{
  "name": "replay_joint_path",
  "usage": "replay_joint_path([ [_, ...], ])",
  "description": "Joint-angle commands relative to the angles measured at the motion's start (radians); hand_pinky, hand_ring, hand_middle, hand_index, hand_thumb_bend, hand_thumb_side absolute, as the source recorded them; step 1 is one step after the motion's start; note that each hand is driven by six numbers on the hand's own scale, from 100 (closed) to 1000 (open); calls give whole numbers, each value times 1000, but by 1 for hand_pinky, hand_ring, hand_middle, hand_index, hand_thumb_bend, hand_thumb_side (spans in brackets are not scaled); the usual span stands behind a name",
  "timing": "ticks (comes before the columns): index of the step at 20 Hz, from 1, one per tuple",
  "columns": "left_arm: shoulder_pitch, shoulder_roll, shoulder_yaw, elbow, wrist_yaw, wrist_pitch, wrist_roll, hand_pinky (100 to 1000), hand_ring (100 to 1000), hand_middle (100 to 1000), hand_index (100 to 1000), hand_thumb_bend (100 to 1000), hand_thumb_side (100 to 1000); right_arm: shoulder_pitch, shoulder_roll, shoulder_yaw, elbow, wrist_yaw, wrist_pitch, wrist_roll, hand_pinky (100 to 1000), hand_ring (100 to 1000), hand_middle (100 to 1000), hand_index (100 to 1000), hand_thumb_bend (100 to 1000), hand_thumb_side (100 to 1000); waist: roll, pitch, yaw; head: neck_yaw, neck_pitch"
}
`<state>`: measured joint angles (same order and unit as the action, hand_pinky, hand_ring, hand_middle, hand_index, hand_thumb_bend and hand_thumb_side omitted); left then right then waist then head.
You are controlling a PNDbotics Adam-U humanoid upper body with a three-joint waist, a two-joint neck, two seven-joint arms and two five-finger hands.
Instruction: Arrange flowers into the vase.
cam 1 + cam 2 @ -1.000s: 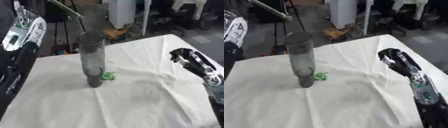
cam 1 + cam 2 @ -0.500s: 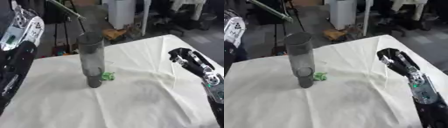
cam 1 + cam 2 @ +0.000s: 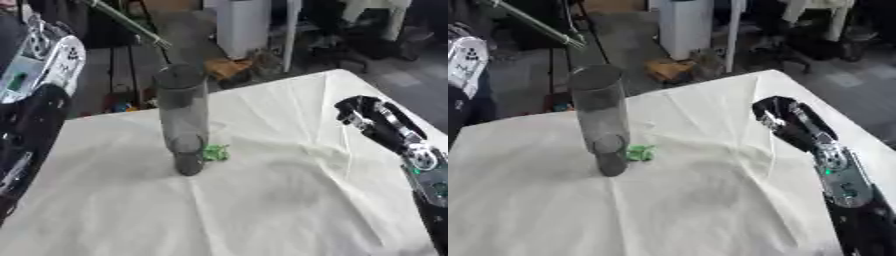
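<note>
Standing upright on the white-clothed surface (image 3: pixel 289 200), left of centre, is the vase (image 3: pixel 182 117), a tall, smoky grey cylinder with an open mouth at the top. Nothing that can be made out as a flower sits inside it. Just beside its base, on the side nearer the right robot hand, lies a small bright green thing (image 3: pixel 214 152); it looks crumpled or leafy, but what it actually is cannot be told.

The right robot hand (image 3: pixel 785 120) hangs over the right part of the surface, well apart from the vase, with a wide stretch of bare cloth between them. Its dark fingers are curled downward and inward, and they close on nothing visible. Its silver and black forearm runs off toward the lower right corner and is cut by the edge of the picture.

On the left, a bulky black and white arm (image 3: pixel 31 90) fills the left edge, reaching up toward the upper corner. The left robot hand itself does not show; only casing and the forearm are visible, so how it stands cannot be told.

A thin pale green rod or stem (image 3: pixel 131 30) slants across the upper left, above the vase's mouth, running out of the frame at the top. Whether it is held by anything is hidden.

Beyond the far edge of the surface the room is dim and blurred, with pale furniture shapes and clutter on the floor that cannot be made out.
</note>
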<state>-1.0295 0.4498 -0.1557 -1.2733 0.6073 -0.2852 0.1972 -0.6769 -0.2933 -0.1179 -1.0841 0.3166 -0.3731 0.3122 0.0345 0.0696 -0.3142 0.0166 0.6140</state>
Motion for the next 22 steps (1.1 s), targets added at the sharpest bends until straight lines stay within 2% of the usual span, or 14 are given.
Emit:
replay_joint_path([
  [1, -18, 29, 3, -9, 6, 2, -6, 100, 100, 100, 100, 796, 807, -13, -13, -9, -24, 2, 1, 1, 633, 644, 531, 728, 362, 775, -6, -17, 2, 0, 3],
  [22, -18, 27, 0, -6, 30, 16, -15, 100, 100, 100, 100, 784, 801, -17, -14, -9, -18, 3, -3, 1, 633, 644, 531, 728, 361, 775, -10, -15, 6, 2, 5],
])
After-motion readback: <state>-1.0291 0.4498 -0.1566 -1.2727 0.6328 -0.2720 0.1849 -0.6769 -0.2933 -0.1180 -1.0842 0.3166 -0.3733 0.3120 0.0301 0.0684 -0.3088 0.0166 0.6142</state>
